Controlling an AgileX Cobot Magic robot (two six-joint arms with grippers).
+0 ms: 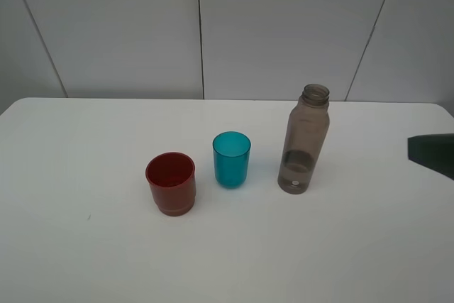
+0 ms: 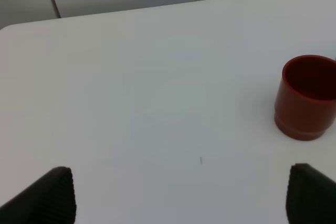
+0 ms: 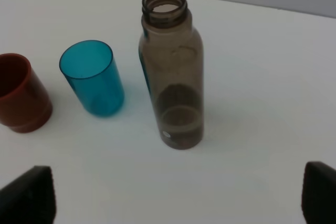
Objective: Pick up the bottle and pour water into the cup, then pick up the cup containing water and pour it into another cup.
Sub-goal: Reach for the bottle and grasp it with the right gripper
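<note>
The smoky grey-brown bottle (image 1: 305,140) stands upright and uncapped on the white table (image 1: 71,260), with a liquid line showing in its lower part. Left of it stands the teal cup (image 1: 231,159), and further left the red cup (image 1: 170,182). All three are upright and apart from one another. My right gripper (image 3: 176,182) is open, and the bottle (image 3: 173,77), teal cup (image 3: 94,80) and red cup (image 3: 18,95) lie beyond its fingers. My left gripper (image 2: 181,182) is open over bare table, with the red cup (image 2: 307,98) off to one side. Neither gripper touches anything.
A dark part of my right arm (image 1: 431,152) pokes in at the right edge of the high view. A grey panelled wall (image 1: 284,26) runs behind the table's far edge. A tiny dark speck (image 1: 89,217) marks the table left of the red cup.
</note>
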